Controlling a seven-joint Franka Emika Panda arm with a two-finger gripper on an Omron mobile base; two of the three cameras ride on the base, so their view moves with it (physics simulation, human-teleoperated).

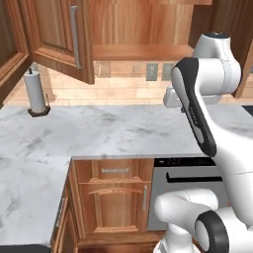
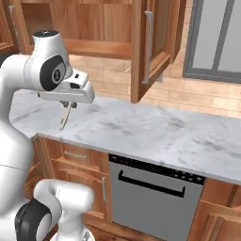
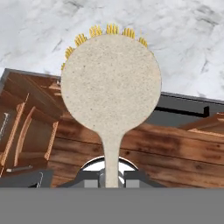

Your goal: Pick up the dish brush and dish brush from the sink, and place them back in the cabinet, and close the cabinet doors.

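My gripper (image 3: 112, 177) is shut on the thin handle of a tan dish brush (image 3: 111, 83), whose round flat head has yellow bristles showing past its far rim. In the right base view the dish brush (image 2: 66, 115) hangs down from the gripper (image 2: 68, 102) over the front edge of the marble counter (image 2: 155, 129). Above the counter the cabinet stands open: its left door (image 1: 59, 34) swings out, its right door (image 2: 150, 47) does too, and the bare shelf (image 1: 143, 52) lies between them. The sink is out of view.
A paper towel roll (image 1: 37, 91) stands at the back left of the counter (image 1: 113, 128). A dishwasher (image 2: 150, 193) and low wooden drawers (image 1: 116, 197) sit under the counter. A grey-framed window (image 2: 214, 37) is at the far right.
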